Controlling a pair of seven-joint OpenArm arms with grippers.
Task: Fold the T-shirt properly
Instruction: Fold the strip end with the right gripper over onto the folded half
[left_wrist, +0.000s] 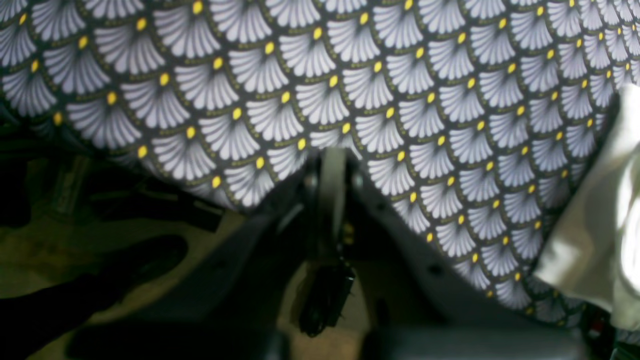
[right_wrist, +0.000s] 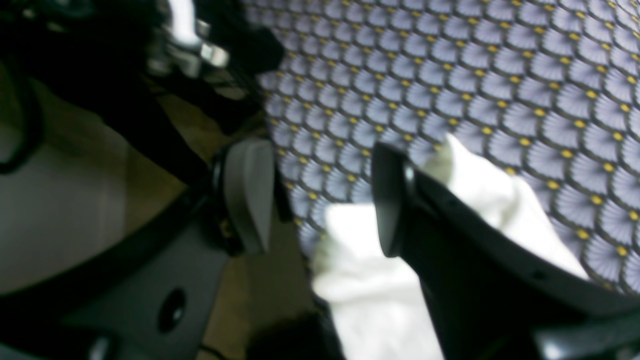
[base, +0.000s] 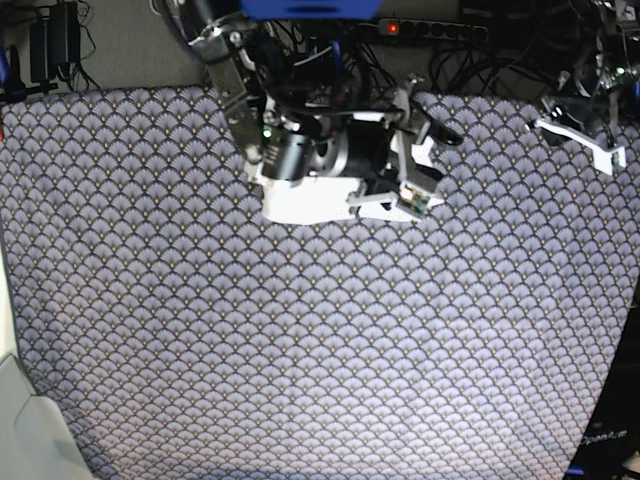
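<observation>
Currently, the T-shirt (base: 305, 203) is seen in the base view as a compact white bundle at the far edge of the table (base: 300, 360), largely hidden beneath the right arm (base: 300, 140). The table is covered by a dark cloth printed with white fan shapes and yellow dots. The rest of the cloth is shown bare in that view.

The right pincer (right_wrist: 320, 200) is positioned over the bundle. In the right wrist view, its two fingers are held apart, with a pale pad (right_wrist: 247, 192) on one side and a dark finger (right_wrist: 390, 200) on the other. White fabric (right_wrist: 370, 295) is visible between and behind them, lying on the patterned cloth. Whether the fabric is touched by either finger cannot be told, as the view is blurred.

The left pincer (base: 580, 135) is located at the far corner of the table, well apart from the T-shirt, and is raised near the cloth's edge. In the left wrist view, the fingers are shown only as dark, blurred shapes over the patterned cloth (left_wrist: 320, 75); they are together. The white T-shirt (left_wrist: 600, 240) is visible at that view's edge.
</observation>
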